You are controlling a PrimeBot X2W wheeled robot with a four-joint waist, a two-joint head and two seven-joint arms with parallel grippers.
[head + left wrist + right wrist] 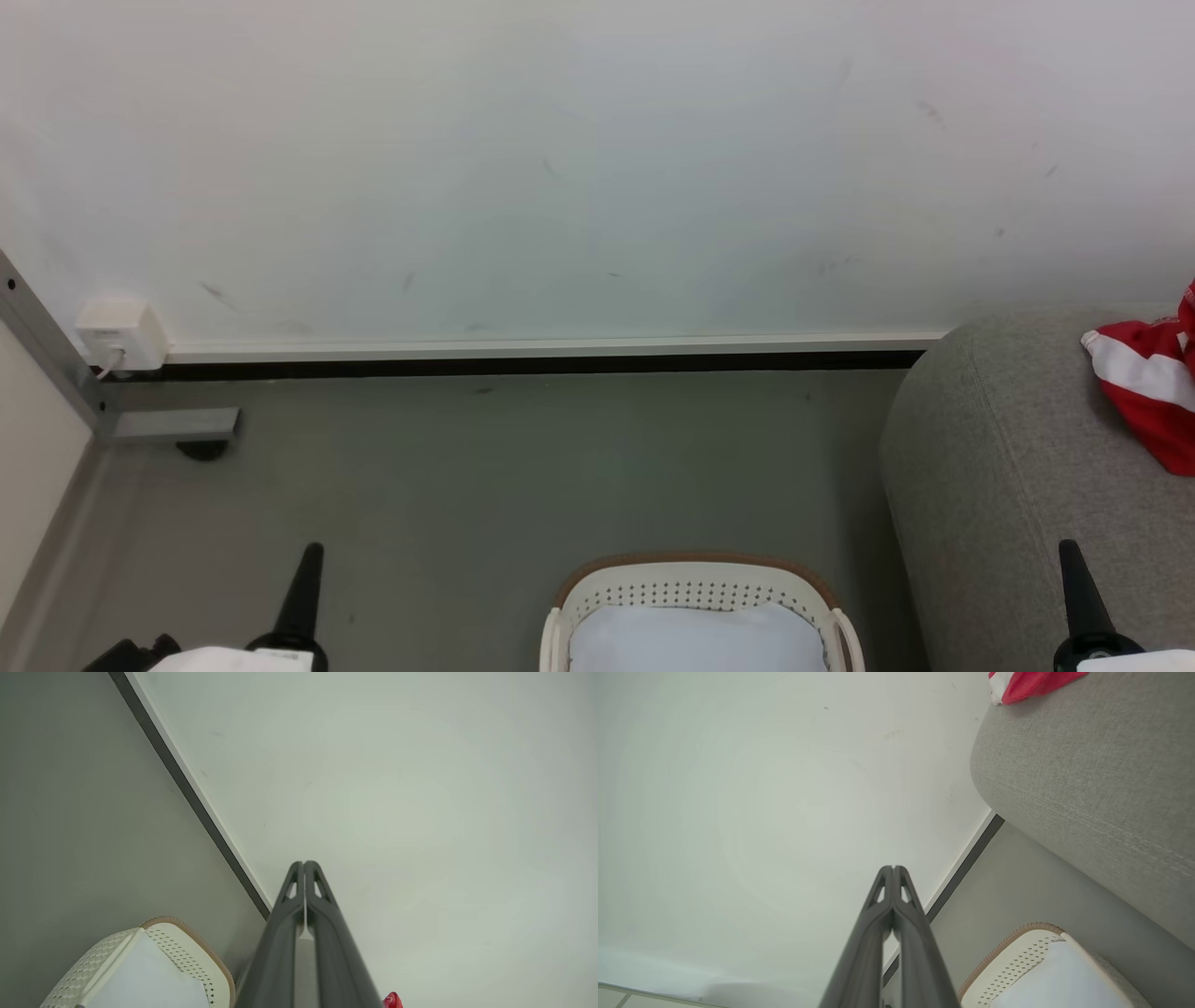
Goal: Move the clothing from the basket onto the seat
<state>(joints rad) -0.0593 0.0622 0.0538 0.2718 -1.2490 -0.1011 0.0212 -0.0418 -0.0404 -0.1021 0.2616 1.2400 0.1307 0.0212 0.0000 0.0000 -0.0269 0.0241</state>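
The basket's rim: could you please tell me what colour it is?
The basket's rim is brown, seen best in the head view.

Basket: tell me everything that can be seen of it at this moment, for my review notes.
The small oval cream-white plastic basket stands upright on the grey floor, its near part cut off by the head view's bottom edge. Its walls are perforated with rows of small holes, and a brown textured band runs round the rim. A plain white cloth lies inside, covering its interior. The light-grey fabric sofa is to its right, apart, with floor between them.
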